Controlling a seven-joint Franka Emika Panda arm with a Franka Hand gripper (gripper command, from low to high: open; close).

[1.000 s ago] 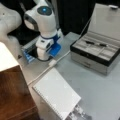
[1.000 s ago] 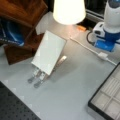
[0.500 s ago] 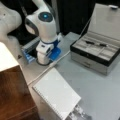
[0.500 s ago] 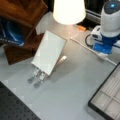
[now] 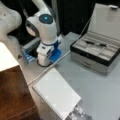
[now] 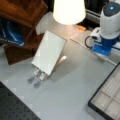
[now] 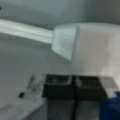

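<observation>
In a front view: end effector [image 5: 44, 60] lowered to the grey worktop [image 5: 100, 92], beside a blue block [image 5: 55, 54]; open compartment case [image 5: 96, 51] at right, tilted white panel [image 5: 56, 92] below.

In a front view: lamp shade [image 6: 68, 10] and wooden stand [image 6: 20, 15] shown, the shade also at the left edge of the other front view; end effector [image 6: 103, 48] at upper right.

Wrist view: dark fingers [image 7: 58, 87] side by side, touching, nothing between them; white block [image 7: 92, 47] just beyond.

The gripper [image 7: 72, 86] is blurred in the wrist view; the box [image 6: 106, 98] is cut off at lower right.
</observation>
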